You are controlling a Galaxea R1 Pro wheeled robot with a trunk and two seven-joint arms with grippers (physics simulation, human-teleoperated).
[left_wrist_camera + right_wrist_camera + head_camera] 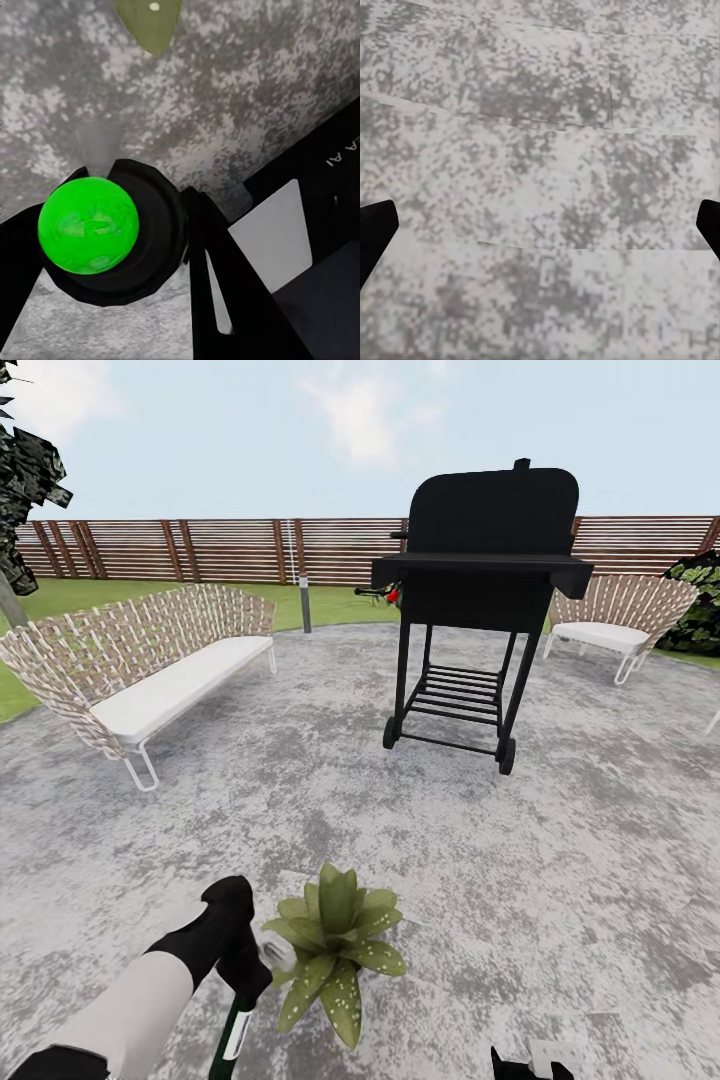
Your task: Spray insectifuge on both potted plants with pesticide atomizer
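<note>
My left gripper (246, 982) is shut on the pesticide atomizer (236, 1036), a slim dark-green bottle whose whitish-grey head (279, 952) points at the potted plant (335, 945). That plant is a rosette of broad light-green speckled leaves standing on the stone patio (560, 880), right beside the atomizer's head. In the left wrist view the atomizer (90, 225) appears as a bright green round shape held between black fingers, with one speckled leaf (150, 22) beyond it. My right gripper (540, 232) hangs open over bare patio stone, low at my right (530, 1065). The spiky-leaved plant is out of view.
A black wheeled grill (480, 600) stands mid-patio ahead. A wicker bench (150, 660) sits to the left and a wicker chair (615, 620) at the back right. A brown slat fence (230, 550) and a grey post (304, 605) stand behind, with lawn along the patio's far edge.
</note>
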